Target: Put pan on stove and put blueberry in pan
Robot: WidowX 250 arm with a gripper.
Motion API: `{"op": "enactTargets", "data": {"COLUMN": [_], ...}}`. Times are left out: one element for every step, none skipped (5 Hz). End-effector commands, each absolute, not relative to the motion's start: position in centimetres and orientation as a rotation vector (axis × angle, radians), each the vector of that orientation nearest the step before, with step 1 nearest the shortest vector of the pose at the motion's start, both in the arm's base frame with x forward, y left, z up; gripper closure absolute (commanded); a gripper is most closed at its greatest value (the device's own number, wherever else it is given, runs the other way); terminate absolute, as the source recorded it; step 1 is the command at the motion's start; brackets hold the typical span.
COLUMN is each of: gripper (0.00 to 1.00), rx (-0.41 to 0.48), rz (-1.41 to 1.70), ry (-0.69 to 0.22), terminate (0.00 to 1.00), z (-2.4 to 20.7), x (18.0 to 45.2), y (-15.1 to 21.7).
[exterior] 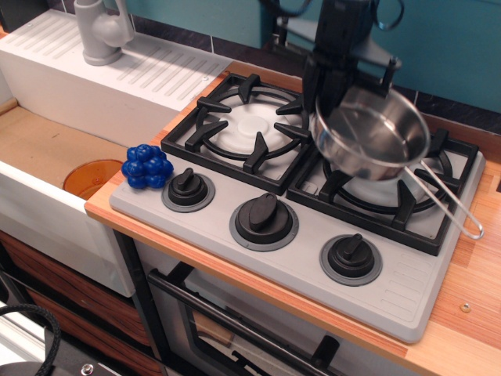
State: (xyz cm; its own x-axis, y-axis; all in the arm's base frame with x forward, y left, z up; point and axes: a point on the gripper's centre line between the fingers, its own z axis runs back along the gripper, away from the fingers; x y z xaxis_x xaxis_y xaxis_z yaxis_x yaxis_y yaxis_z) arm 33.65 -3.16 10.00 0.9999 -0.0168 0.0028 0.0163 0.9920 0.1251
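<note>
The shiny steel pan [374, 139] hangs tilted a little above the stove's right burner [391, 200], its wire handle [458, 213] pointing to the front right. My black gripper [332, 92] comes down from above and is shut on the pan's far left rim. The light grey stove [399, 290] has two black grates and three knobs. The blueberry [147, 166] is a deep-blue bumpy cluster. It rests at the stove's front left corner beside the left knob [188, 189], far from the gripper.
An orange disc [88, 177] lies in the sunken basin left of the stove. The white ridged sink unit [117, 74] with a grey faucet [102, 31] stands at the back left. Wooden counter [470, 313] shows to the right. The left burner [246, 129] is bare.
</note>
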Motion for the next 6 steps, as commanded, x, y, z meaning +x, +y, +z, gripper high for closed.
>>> {"op": "enactTargets", "data": {"gripper": [1.00,1.00,1.00,1.00,1.00,1.00], "rx": [0.158,0.166,0.162,0.152,0.132,0.130], "rz": [-0.040,-0.074,-0.118,-0.156,-0.187,-0.180], "ry": [-0.075,-0.060,-0.065,-0.075,-0.079,-0.072], "terminate": [0.00,0.00,0.00,0.00,0.00,0.00], "z": [16.5,17.6,17.8,17.6,16.8,15.7], "x": [33.3,33.8,34.9,35.9,36.8,37.2], "y": [-1.3,0.7,3.3,5.6,8.0,9.2]}}
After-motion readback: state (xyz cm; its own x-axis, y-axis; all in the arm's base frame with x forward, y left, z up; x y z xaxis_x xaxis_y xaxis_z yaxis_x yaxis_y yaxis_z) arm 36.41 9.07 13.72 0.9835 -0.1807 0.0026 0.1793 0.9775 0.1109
